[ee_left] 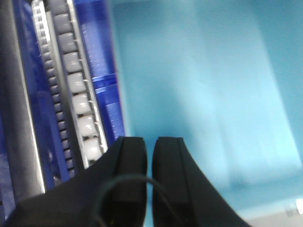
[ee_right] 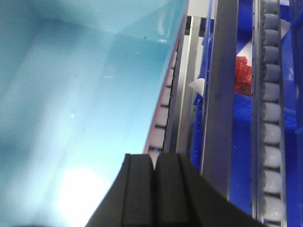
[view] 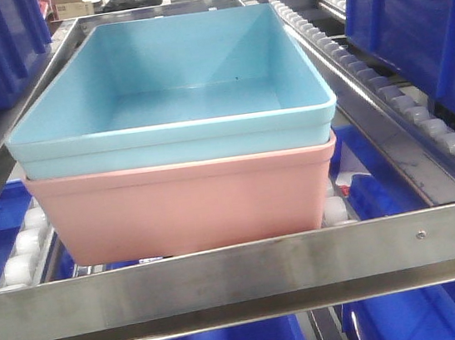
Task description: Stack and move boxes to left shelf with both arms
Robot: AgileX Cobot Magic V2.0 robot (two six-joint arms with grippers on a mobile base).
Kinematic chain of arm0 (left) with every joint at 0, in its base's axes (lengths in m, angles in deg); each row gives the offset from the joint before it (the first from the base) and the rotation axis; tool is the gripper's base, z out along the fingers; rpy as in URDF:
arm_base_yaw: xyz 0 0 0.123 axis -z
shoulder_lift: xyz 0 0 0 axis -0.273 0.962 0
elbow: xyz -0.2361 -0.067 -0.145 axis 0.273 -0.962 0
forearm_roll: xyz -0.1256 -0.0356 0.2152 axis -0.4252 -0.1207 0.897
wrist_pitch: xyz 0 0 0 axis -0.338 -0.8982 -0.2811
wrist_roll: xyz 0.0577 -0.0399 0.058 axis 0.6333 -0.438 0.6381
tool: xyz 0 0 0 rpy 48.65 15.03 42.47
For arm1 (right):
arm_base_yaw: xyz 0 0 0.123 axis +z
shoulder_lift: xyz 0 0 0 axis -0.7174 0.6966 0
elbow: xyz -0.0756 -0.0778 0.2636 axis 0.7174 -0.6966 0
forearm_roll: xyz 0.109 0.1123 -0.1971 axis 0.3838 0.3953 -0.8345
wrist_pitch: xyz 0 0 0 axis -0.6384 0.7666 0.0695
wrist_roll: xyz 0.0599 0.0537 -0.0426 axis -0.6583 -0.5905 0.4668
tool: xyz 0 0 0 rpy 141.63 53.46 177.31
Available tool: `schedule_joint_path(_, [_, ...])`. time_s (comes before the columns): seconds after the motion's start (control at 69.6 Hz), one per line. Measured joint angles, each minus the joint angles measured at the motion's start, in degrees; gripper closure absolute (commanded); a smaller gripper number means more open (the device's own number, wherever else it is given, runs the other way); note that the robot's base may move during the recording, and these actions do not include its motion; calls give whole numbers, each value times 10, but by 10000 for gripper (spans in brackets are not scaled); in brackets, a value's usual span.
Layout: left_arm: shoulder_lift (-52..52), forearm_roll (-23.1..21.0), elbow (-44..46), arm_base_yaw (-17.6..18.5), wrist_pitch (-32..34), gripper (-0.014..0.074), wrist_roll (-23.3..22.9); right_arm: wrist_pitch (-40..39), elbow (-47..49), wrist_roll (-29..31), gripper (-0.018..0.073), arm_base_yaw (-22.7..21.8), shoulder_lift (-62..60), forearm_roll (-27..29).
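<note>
An empty sky-blue tub (view: 174, 85) sits nested in a salmon-pink tub (view: 186, 205) on the steel roller shelf (view: 241, 273).

one box (view: 173, 76) nested in another (view: 186, 205), on shelf (view: 225, 275)

No text, label, brand, number or sign is legible in any view. The blue tub (view: 173, 76) and the pink tub (view: 186, 205) show plain, unmarked walls. The steel front bar (view: 242, 281) of the shelf carries only two small fasteners toward 3 o'clock, with no lettering. Cardboard cartons (view: 71, 2) at 11 o'clock in the front view are too small and blurred for any printing to be read. Both wrist views are blurred, and nothing written can be made out in them.
</note>
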Motion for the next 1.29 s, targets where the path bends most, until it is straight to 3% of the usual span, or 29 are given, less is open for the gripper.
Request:
schedule_joint_path(0.287, [-157, 0, -158, 61, 34, 601, 1, -95, -187, 0, 504, 0, -183, -26])
schedule_joint_path(0.503, [-283, 2, -303, 101, 111, 601, 3, -166, -311, 0, 504, 0, -317, -58])
schedule_joint_path(0.647, [-343, 6, -375, 110, 153, 601, 5, -203, -369, 0, 504, 0, -388, -63])
schedule_joint_path(1.293, [-355, 11, -410, 110, 137, 601, 5, -213, -389, 1, 504, 0, -406, -66])
